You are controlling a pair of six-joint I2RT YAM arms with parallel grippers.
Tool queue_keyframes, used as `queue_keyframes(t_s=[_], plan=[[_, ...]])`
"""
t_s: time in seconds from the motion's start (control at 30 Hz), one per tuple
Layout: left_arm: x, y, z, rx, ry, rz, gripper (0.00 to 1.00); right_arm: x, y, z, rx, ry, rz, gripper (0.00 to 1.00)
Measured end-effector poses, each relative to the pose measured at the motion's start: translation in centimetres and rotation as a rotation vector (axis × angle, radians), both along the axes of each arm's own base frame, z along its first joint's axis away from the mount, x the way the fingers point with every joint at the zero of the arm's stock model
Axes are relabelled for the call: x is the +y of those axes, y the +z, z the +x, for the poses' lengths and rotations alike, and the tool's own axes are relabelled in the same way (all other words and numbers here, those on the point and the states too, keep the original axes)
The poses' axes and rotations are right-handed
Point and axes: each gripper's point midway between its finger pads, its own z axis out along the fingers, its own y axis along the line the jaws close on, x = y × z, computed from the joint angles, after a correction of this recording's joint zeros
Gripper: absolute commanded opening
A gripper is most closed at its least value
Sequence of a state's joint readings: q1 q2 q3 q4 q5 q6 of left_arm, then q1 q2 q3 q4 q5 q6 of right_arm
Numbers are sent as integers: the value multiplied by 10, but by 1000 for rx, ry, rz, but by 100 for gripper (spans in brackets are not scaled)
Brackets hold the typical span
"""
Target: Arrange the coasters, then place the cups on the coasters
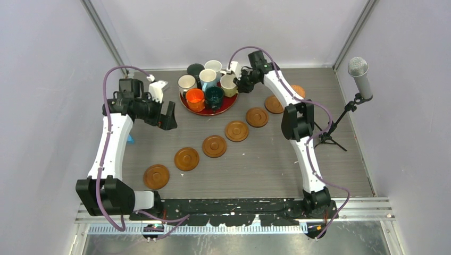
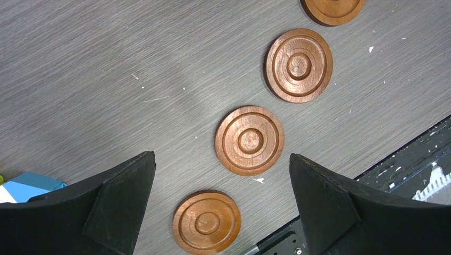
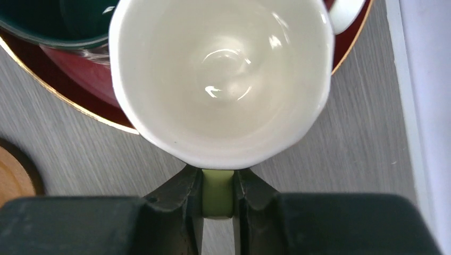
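Seven brown coasters run in a diagonal line from the near left (image 1: 156, 176) to the far right (image 1: 298, 91). The cups stand bunched on a red tray (image 1: 208, 110): orange (image 1: 195, 98), dark teal (image 1: 214, 97), light blue (image 1: 207, 78) and others. My right gripper (image 3: 218, 183) is shut on the handle (image 3: 217, 194) of the pale yellow cup (image 3: 220, 79) at the tray's right edge (image 1: 228, 84). My left gripper (image 2: 222, 155) hangs open above the table, left of the tray, holding nothing.
A microphone on a tripod (image 1: 359, 74) stands at the right. A small blue object (image 2: 29, 186) lies by the left arm. Enclosure walls close in the back and both sides. The black base rail (image 1: 239, 204) runs along the near edge.
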State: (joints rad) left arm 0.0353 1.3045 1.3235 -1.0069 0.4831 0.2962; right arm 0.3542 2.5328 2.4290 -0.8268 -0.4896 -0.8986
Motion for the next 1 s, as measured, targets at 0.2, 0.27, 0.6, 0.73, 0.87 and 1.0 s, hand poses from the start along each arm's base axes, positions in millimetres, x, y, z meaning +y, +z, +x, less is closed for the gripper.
queue_keyframes(t_s=[0.2, 0.27, 0.6, 0.73, 0.87, 1.0], plan=[[0, 2, -1, -10, -5, 3, 99, -1, 1, 4, 29, -103, 13, 1], [0, 2, -1, -11, -7, 4, 99, -1, 1, 6, 34, -136, 16, 0], [-1, 3, 1, -24, -21, 0, 99, -4, 12, 10, 93, -382, 108, 0], [-1, 5, 5, -42, -21, 1, 100, -6, 26, 18, 100, -524, 213, 0], [-2, 5, 8, -48, -23, -2, 100, -23, 54, 24, 65, -639, 300, 0], [-2, 3, 13, -49, -21, -4, 100, -47, 86, 37, -22, -739, 353, 0]])
